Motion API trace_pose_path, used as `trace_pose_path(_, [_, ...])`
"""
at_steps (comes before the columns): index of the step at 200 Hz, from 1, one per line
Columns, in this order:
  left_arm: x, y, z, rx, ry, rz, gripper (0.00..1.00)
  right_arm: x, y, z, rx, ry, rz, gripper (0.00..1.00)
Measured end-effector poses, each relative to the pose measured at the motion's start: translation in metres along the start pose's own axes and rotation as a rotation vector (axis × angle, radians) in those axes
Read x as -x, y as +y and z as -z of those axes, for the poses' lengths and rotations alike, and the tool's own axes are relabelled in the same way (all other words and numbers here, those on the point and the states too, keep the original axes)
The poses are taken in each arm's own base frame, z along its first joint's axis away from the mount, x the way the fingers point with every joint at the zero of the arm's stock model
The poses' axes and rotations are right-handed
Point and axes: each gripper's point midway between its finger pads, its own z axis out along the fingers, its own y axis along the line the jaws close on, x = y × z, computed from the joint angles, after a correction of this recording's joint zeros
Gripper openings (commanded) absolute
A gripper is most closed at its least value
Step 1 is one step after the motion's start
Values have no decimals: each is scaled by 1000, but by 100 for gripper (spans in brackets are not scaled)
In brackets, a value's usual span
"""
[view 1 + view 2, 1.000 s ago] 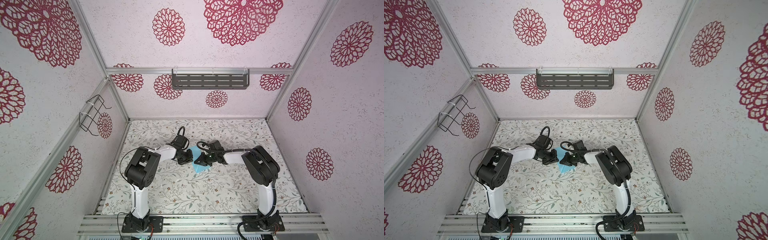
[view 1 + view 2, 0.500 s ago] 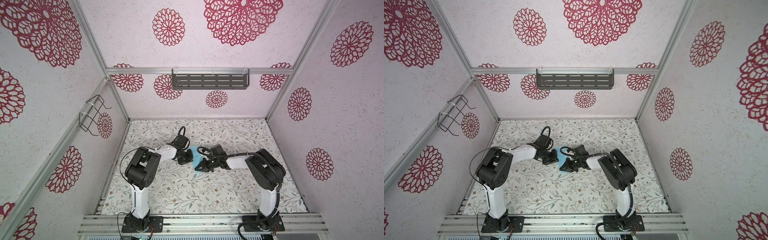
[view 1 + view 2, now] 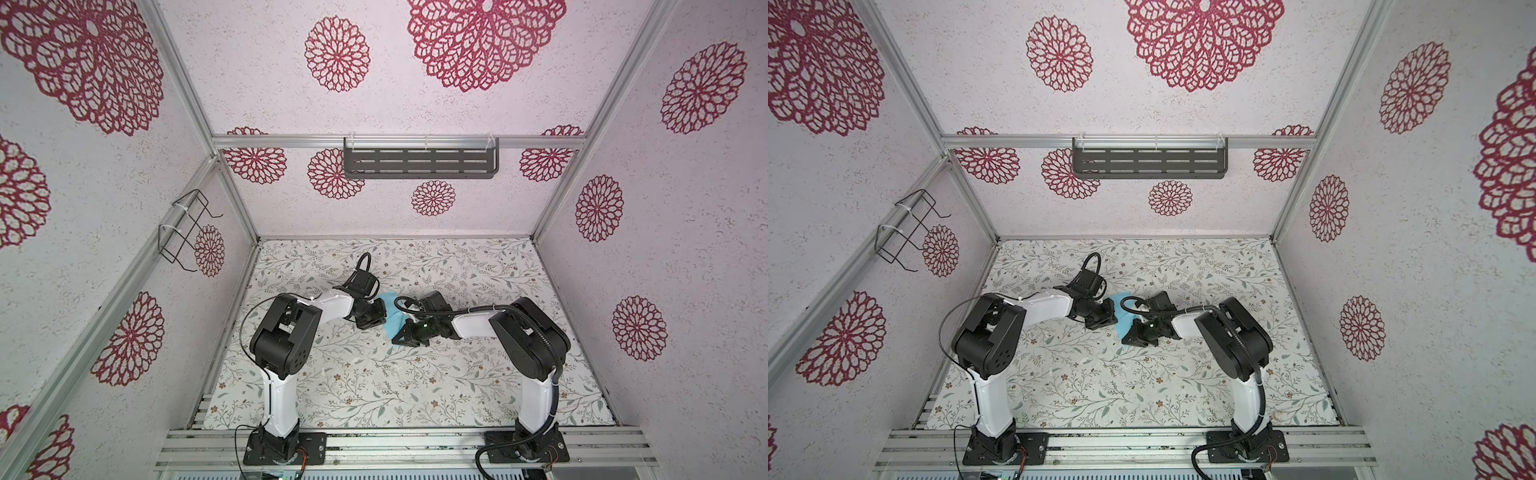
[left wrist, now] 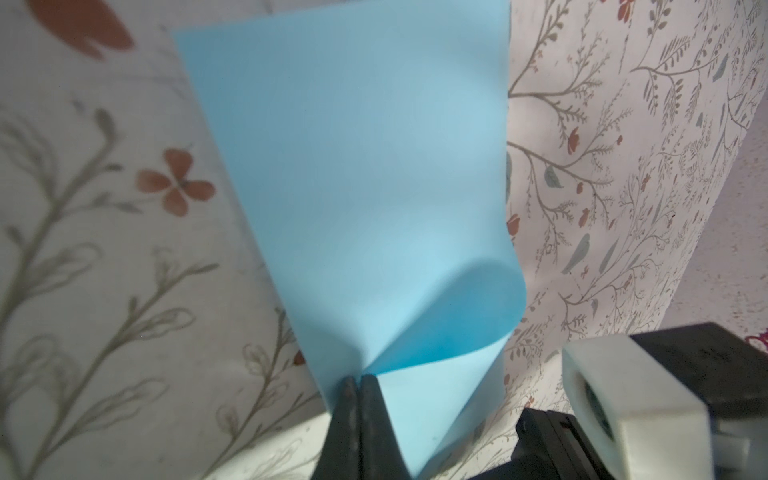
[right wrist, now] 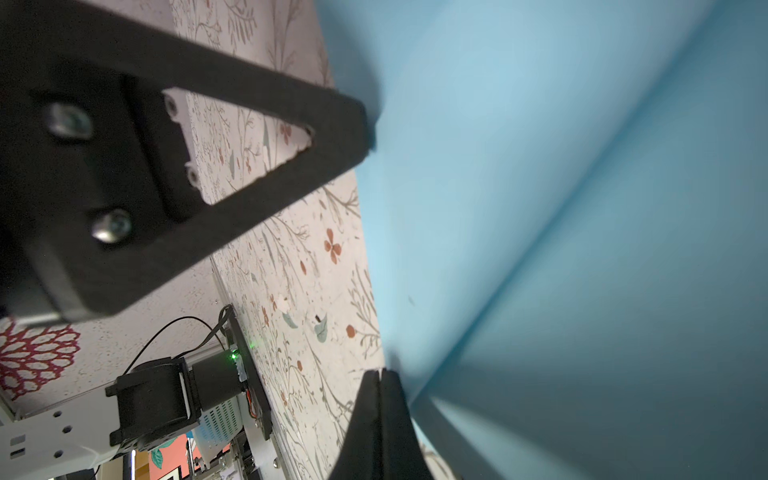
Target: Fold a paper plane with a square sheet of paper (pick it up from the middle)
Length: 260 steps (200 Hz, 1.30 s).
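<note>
Left gripper was pinched shut on the curled square sheet of paper, right gripper closed at its edge, hold unclear; opposing pulls risked tearing it.

- square sheet of paper: thin, smooth, matt paper
- table cover: flat, matt, printed surface
- far wall: rough, grainy finish
- near frame rail: brushed, dull metal
- left arm shell: smooth, slightly glossy white plastic
</note>
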Motion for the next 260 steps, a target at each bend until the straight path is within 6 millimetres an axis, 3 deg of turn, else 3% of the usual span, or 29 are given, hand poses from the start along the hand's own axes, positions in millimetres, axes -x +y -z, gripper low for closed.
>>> trace_pose_path(42, [0, 0, 0, 1, -1, -1, 0, 7, 6, 4, 12, -22, 16, 3])
trace_pose_path(101, [0, 0, 0, 4, 2, 0, 0, 38, 17, 13, 48, -97, 47, 3])
trace_pose_path(164, [0, 0, 0, 6, 1, -4, 0, 29, -6, 2, 1, -68, 0, 3])
trace_pose_path(233, [5, -6, 4, 26, 17, -23, 0, 29, -10, 3, 23, -90, -10, 2])
trace_pose_path(260, [15, -22, 13, -23, -17, -33, 11, 29, -10, 3, 34, -98, -31, 2])
